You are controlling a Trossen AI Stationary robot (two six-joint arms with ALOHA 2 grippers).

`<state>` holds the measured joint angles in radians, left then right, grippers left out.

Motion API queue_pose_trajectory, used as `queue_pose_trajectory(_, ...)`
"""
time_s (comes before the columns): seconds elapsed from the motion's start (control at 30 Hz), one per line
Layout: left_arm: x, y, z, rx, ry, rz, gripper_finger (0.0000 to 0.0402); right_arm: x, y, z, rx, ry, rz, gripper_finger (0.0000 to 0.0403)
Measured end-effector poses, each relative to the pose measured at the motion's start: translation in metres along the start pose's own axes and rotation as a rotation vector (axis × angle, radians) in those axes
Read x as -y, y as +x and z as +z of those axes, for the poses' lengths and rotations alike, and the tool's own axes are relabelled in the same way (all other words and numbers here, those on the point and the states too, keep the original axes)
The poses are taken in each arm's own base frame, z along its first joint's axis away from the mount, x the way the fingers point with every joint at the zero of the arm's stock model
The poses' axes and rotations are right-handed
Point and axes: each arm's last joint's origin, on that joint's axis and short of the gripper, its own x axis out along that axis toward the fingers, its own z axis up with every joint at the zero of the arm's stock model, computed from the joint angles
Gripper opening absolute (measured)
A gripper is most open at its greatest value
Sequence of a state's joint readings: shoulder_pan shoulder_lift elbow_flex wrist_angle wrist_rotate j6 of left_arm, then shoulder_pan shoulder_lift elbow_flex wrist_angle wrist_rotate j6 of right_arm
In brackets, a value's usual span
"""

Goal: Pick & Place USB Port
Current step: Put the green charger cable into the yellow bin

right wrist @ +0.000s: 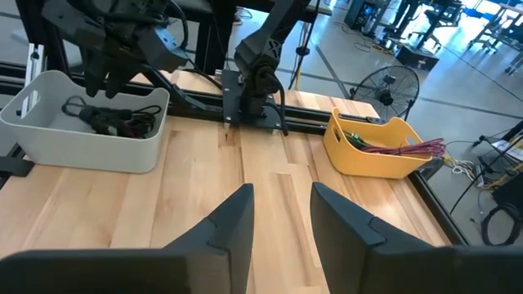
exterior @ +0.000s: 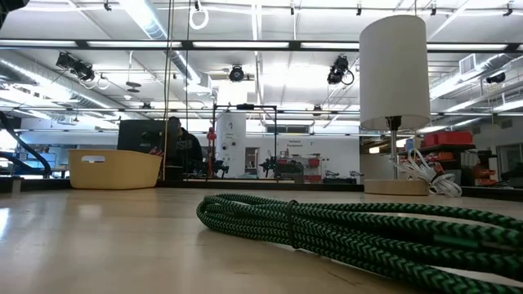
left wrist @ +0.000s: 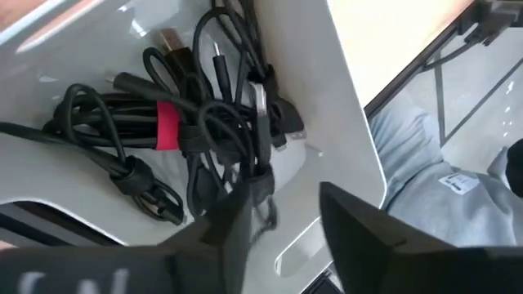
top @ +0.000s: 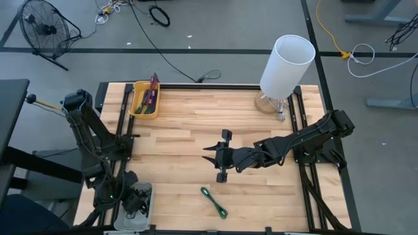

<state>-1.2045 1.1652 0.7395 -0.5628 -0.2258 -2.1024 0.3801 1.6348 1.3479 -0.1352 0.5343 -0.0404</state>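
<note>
White plastic bin [top: 145,207] at the lower left of the high view holds tangled black USB cables [left wrist: 188,131]; the left gripper [left wrist: 282,216] is lowered into it, fingers narrowly parted and empty. At centre frame the right gripper [top: 223,155] hangs above the bare wooden bench [top: 196,124], fingers apart and empty. A green braided cable [top: 214,202] lies lower centre, a yellow bin [top: 144,99] upper left.

Place: robotics lab or workshop hall.
Ceiling: exposed ducts [exterior: 49,69] and strip lights [exterior: 147,16] running overhead.
Floor: cables [top: 160,14] and a fan [top: 42,29] lying around the desk [top: 196,124].
Background: more rigs [right wrist: 425,12] standing beyond.
</note>
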Motion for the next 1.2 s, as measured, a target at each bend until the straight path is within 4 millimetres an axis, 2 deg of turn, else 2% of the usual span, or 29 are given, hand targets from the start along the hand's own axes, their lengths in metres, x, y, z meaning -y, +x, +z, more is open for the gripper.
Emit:
queue_pose_trajectory(0.13,0.0,0.0,0.0,-0.004,0.018,-0.002,0.0192,0.0,0.0,0.0,0.0,0.0,0.0,0.012)
queue_pose_trajectory(0.23,0.003,0.0,-0.001,-0.012,0.057,-0.035,0.0213,0.0,0.0,0.0,0.0,0.0,0.0,0.012)
queue_pose_trajectory(0.37,0.011,0.0,0.002,0.065,0.188,-0.127,0.0223,0.0,0.0,0.0,0.0,0.0,0.0,0.012)
queue_pose_trajectory(0.5,0.019,0.001,0.015,0.245,0.32,-0.168,0.0221,0.0,0.0,0.0,0.0,0.0,0.0,0.012)
queue_pose_trajectory(0.67,0.032,0.004,0.048,0.456,0.455,-0.123,0.022,0.0,0.0,0.0,0.0,0.005,0.0,0.012)
queue_pose_trajectory(0.77,0.042,0.005,0.077,0.508,0.544,-0.072,0.022,0.0,0.0,0.0,0.001,0.017,0.0,0.012)
queue_pose_trajectory(0.87,0.059,0.001,0.109,0.563,0.669,-0.113,0.022,0.0,0.0,0.0,0.001,0.03,0.0,0.012)
queue_pose_trajectory(1.0,0.081,-0.013,0.149,0.626,0.906,-0.267,0.022,0.0,0.0,0.0,0.001,0.033,0.0,0.012)
queue_pose_trajectory(1.07,0.087,-0.022,0.166,0.665,1.005,-0.277,0.022,0.0,0.0,0.0,0.001,0.033,0.0,0.012)
queue_pose_trajectory(1.2,0.099,-0.046,0.192,0.771,1.083,-0.263,0.022,0.0,0.0,0.0,0.001,0.033,0.0,0.012)
